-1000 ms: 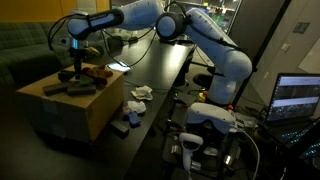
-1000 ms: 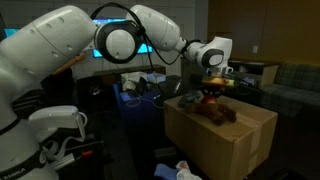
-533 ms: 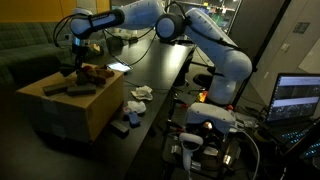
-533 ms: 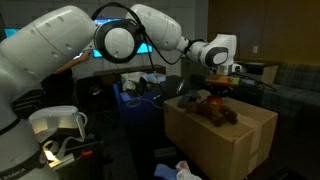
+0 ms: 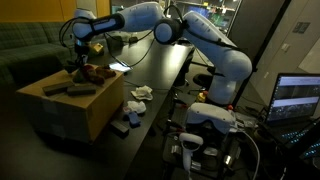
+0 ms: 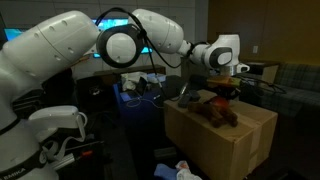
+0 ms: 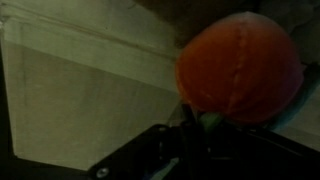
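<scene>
A cardboard box (image 5: 75, 112) stands on the dark desk (image 5: 165, 65). Flat dark blocks (image 5: 57, 89) and a brown lump (image 5: 97, 72) lie on its top. Crumpled white paper (image 5: 141, 93) rests at the desk's edge. A lit laptop screen (image 5: 297, 97) glows well apart, and a green sofa (image 5: 25, 45) sits beyond the box.

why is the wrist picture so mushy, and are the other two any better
Wrist view: dim and soft; the orange round thing is too close to focus. Both exterior views: dark room but sharper, the cardboard box reads clearly. In an exterior view the laptop screen glows overbright.
</scene>
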### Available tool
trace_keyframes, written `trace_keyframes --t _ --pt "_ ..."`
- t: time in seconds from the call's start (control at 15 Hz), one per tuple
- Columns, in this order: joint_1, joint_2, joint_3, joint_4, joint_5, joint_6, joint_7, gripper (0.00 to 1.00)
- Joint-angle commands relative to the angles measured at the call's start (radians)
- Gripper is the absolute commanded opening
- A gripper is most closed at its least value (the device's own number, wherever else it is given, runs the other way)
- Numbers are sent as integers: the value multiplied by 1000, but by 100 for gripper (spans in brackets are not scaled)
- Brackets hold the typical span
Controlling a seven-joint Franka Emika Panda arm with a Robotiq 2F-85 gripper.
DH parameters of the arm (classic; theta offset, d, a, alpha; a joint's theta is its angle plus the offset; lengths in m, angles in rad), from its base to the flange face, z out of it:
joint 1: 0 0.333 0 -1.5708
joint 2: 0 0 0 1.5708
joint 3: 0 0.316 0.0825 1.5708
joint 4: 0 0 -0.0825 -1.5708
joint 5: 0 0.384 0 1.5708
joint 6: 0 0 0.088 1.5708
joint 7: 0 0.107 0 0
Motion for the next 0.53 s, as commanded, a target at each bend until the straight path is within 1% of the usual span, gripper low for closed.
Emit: trace_keyframes --t 0.0,0.07,0.2,0.47 --pt "12 31 -8 77 -32 -13 65 44" --pt "12 27 -6 78 -31 -13 72 53" --pt "11 9 2 76 -25 -7 73 67" --pt "17 -25 26 72 -1 6 44 97"
